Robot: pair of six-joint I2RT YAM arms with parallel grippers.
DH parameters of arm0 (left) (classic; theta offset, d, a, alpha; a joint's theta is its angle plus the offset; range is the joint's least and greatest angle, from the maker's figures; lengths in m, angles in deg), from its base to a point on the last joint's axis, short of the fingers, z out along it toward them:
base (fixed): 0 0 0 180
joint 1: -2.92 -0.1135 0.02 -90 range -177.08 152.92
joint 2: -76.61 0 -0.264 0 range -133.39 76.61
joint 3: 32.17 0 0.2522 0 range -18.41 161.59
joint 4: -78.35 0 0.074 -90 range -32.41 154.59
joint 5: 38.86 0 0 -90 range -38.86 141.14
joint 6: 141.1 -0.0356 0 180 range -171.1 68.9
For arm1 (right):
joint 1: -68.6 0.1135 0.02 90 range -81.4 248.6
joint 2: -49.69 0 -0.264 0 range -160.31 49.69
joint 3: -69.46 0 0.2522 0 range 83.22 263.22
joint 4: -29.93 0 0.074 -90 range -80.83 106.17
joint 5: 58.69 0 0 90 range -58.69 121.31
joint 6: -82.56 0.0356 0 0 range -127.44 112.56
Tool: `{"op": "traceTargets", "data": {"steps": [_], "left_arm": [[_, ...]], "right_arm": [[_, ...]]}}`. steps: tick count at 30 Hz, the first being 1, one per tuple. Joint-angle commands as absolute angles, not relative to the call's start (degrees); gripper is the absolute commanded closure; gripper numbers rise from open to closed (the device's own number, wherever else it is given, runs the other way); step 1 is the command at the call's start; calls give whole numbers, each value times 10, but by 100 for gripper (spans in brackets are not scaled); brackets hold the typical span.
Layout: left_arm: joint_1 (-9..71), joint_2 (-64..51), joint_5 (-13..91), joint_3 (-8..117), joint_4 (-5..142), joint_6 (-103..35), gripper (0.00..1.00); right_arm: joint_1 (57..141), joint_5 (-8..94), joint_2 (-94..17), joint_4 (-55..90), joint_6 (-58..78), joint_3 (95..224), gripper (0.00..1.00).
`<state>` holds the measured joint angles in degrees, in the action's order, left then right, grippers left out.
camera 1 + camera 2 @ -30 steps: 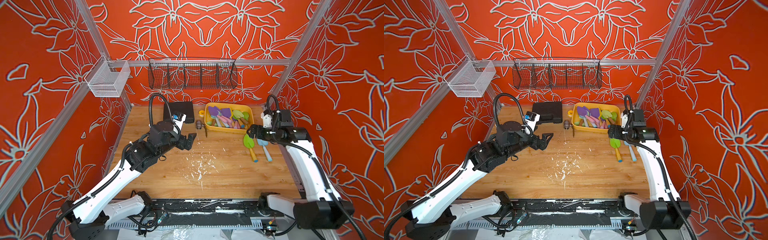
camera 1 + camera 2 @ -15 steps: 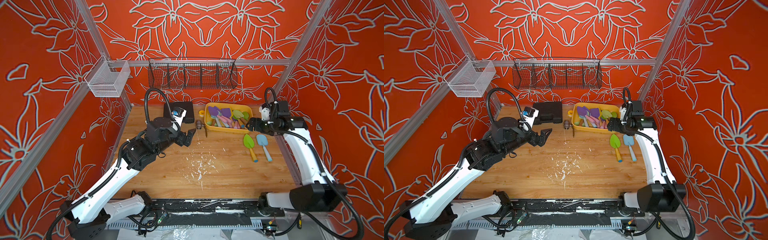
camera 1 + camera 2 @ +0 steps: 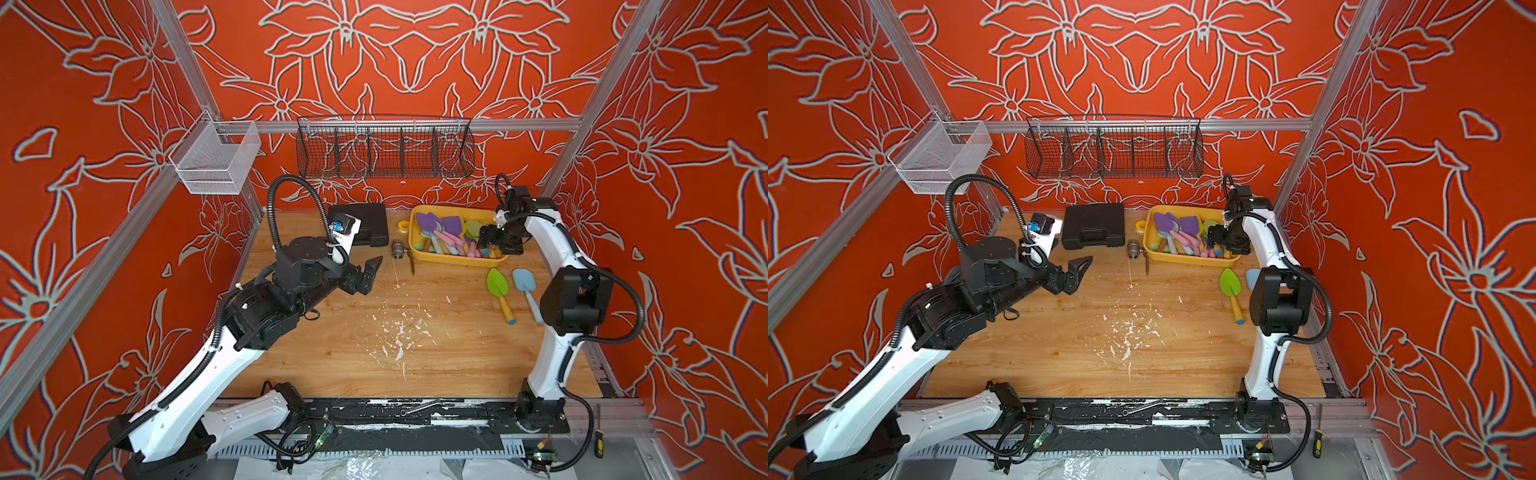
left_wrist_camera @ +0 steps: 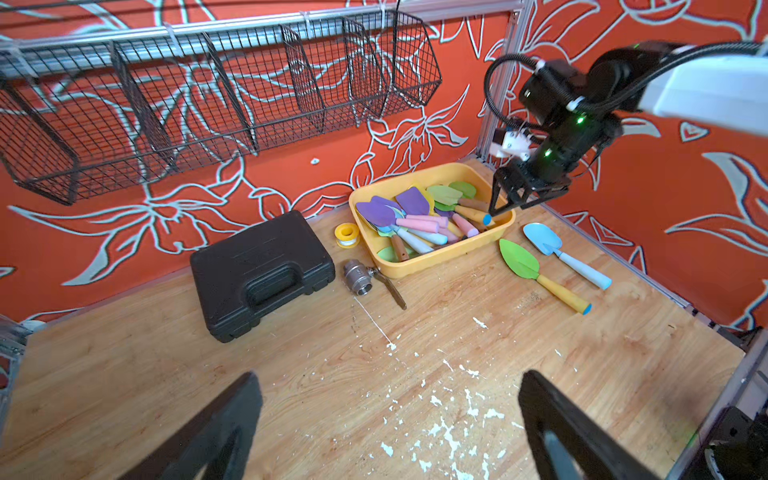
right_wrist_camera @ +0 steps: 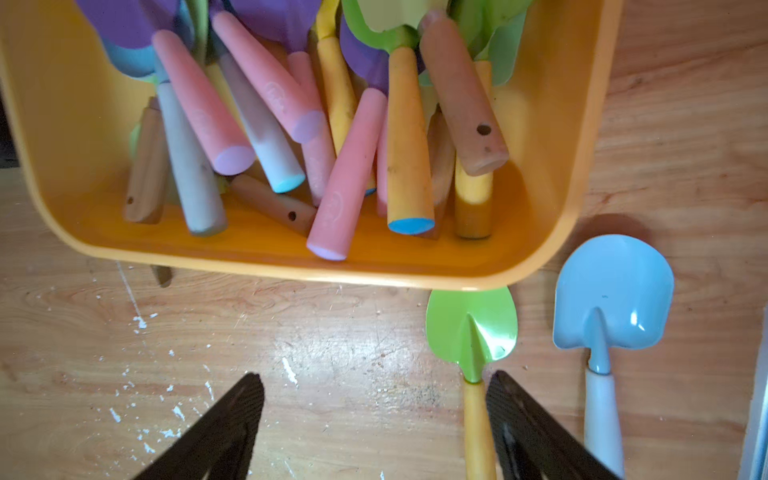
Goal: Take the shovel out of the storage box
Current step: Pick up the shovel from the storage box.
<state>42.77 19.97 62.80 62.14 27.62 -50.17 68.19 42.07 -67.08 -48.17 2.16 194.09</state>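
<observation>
right gripper [image 5: 374, 378], jaws apart and empty, hangs over the shovel handles [image 5: 409, 137] in the storage box [image 5: 291, 268]

Yellow storage box [image 3: 455, 260] holds many pastel shovels [image 3: 446, 239].

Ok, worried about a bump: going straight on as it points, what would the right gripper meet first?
Probably the orange shovel handle with the blue end, in the yellow box under the open right gripper; depth is unclear.
</observation>
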Motion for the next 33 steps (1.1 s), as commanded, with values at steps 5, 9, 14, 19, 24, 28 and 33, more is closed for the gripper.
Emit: {"op": "traceTargets", "data": {"steps": [5,9,14,19,24,28,33], "left_arm": [[431,226,664,648,241,-518,3],[431,227,666,646,235,-513,3],[431,225,670,647,234,-515,3],[431,224,675,647,235,-519,3],[431,221,673,647,237,-520,3],[431,221,673,643,242,-521,3],[431,224,665,630,252,-519,3]], "right_arm": [[683,401,-788,-551,5,2063,29],[684,389,-834,-561,11,2109,39],[684,380,-881,-575,13,2151,48],[684,376,-919,-590,18,2186,61],[684,377,-926,-597,24,2203,77],[684,381,-922,-613,23,2221,86],[684,383,-915,-630,22,2227,93]]}}
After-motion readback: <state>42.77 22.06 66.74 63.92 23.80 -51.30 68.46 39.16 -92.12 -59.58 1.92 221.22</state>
